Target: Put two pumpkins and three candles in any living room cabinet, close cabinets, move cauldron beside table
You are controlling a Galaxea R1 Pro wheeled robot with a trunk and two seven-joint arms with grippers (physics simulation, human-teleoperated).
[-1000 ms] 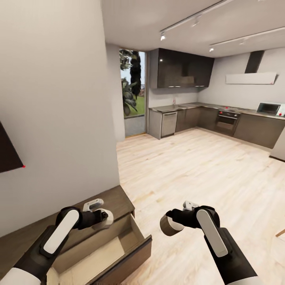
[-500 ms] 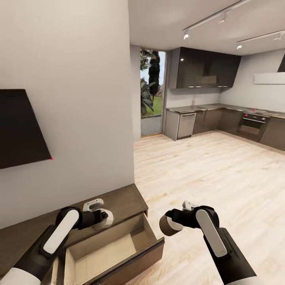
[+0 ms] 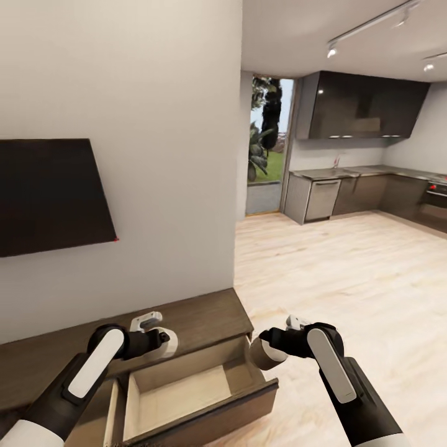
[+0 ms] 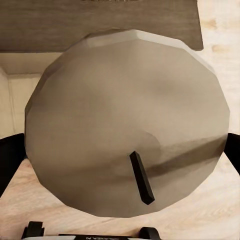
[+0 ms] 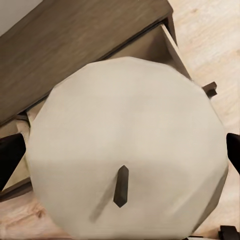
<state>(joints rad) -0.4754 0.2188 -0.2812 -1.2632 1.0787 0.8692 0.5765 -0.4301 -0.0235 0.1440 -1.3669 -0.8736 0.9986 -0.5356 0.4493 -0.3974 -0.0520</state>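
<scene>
Head view: The left gripper (image 3: 162,340) is positioned over the top of the low dark-brown cabinet (image 3: 205,316), at the near left. It is closed on a cream candle (image 3: 166,343), of which only a pale rounded edge is visible past the black wrist. The right gripper (image 3: 264,351) is positioned to the right of the cabinet, over the light wood plank floor (image 3: 347,273). It is closed on a second candle (image 3: 263,356), a short beige cylinder lying on its side just beside the right end of the open drawer (image 3: 186,397). The drawer is pulled out of the cabinet toward the robot; its pale interior holds nothing visible. A dark wall-mounted panel (image 3: 49,192) is fixed to the wall at the left. A kitchen with dark units (image 3: 360,112) is at the far right.

Left wrist view: The flat end of the candle (image 4: 127,122) faces the camera, with a short dark wick (image 4: 142,177). The black fingers (image 4: 10,160) press against both sides of the candle. The cabinet top (image 4: 100,25) and the drawer interior (image 4: 20,85) lie behind it.

Right wrist view: The second candle's end face (image 5: 125,150) and its wick (image 5: 120,186) face the camera. The fingers (image 5: 10,157) clamp the candle at both sides. The cabinet top (image 5: 75,50) and the drawer's corner (image 5: 165,45) lie behind, with the floor (image 5: 210,30) beside.
</scene>
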